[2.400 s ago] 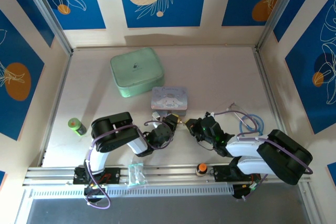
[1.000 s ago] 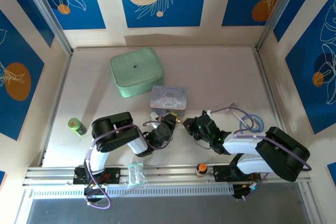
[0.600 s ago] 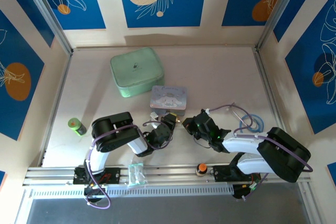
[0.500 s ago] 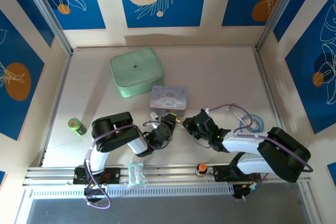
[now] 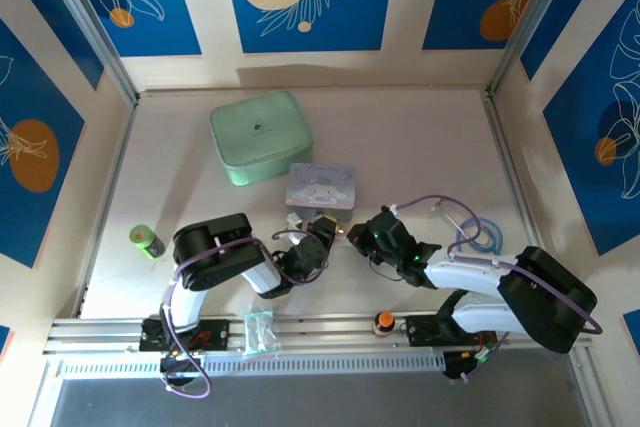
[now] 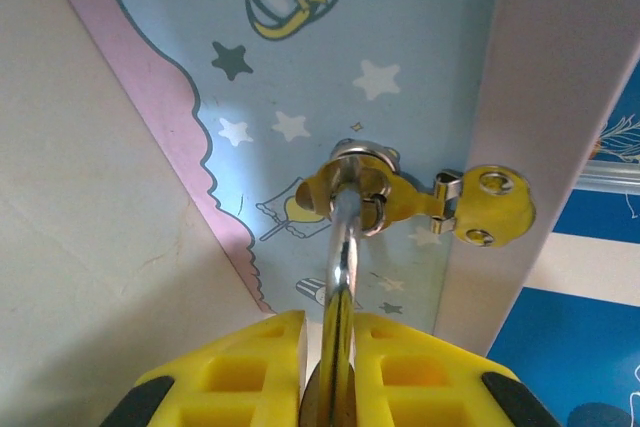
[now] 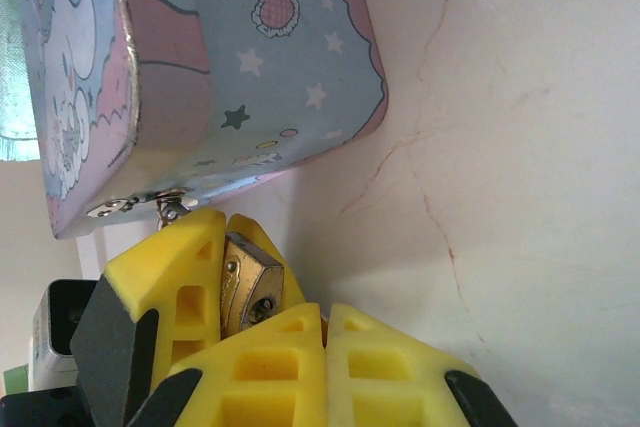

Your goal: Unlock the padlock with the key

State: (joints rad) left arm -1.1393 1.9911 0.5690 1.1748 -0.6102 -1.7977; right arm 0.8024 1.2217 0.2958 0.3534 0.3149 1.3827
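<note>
Your right claw [image 7: 325,319] has crept left toward the tin [image 7: 270,57] over the last couple of seconds, and the tin has twisted a touch. The claw's jaws sit pressed together at the bottom centre of its wrist view. The key may be pinched there, but I can't make it out. Your left claw [image 6: 330,332] clamps the padlock [image 7: 248,292], its shackle [image 6: 340,247] threaded through the hasp [image 6: 400,192]. The gap looks nearly closed, so insertion comes next.
</note>
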